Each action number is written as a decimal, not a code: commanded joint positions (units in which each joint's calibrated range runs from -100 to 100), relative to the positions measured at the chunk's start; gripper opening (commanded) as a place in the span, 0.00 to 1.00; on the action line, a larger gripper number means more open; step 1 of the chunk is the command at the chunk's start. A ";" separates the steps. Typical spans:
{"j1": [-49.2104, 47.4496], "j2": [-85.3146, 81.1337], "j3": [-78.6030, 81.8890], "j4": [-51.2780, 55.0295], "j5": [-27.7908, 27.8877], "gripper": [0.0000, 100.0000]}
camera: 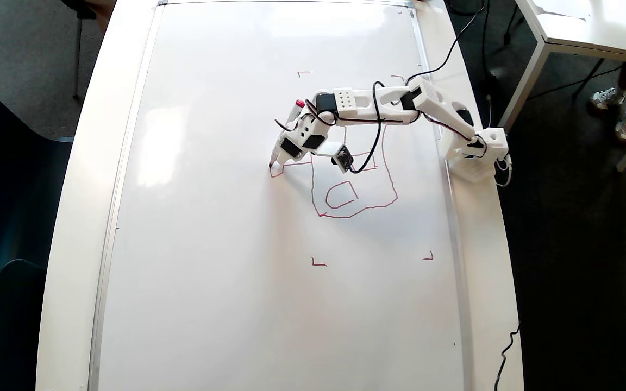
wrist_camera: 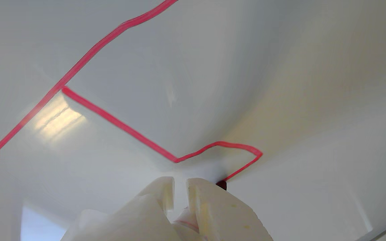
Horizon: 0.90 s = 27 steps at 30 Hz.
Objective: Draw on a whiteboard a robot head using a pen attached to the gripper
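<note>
The whiteboard (camera: 210,217) fills the table. The red robot head (camera: 312,187) is a wobbly rounded outline in the overhead view; two small shapes show inside it, one partly hidden by the arm, and the arm hides its top. A short line leads left to a small, partly closed square (camera: 275,175). My gripper (camera: 281,153) is shut and has the pen (camera: 293,115) attached to it, whose tip touches the board at that square. In the wrist view, the gripper (wrist_camera: 179,187) sits at the bottom edge, the dark pen tip (wrist_camera: 221,184) meets the red line (wrist_camera: 119,124), and the board (wrist_camera: 280,83) fills the rest.
Red corner marks sit around the drawing (camera: 303,72) (camera: 397,77) (camera: 318,263) (camera: 428,257). The arm's base (camera: 476,157) stands on the table's right edge with a black cable (camera: 443,54) leading away. Another table (camera: 590,27) and a person's feet (camera: 612,103) are at the top right.
</note>
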 commanded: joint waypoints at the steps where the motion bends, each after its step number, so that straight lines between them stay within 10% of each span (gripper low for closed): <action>1: 2.27 -0.01 0.22 0.94 1.99 0.01; 27: -1.26 -3.53 3.12 9.80 3.92 0.01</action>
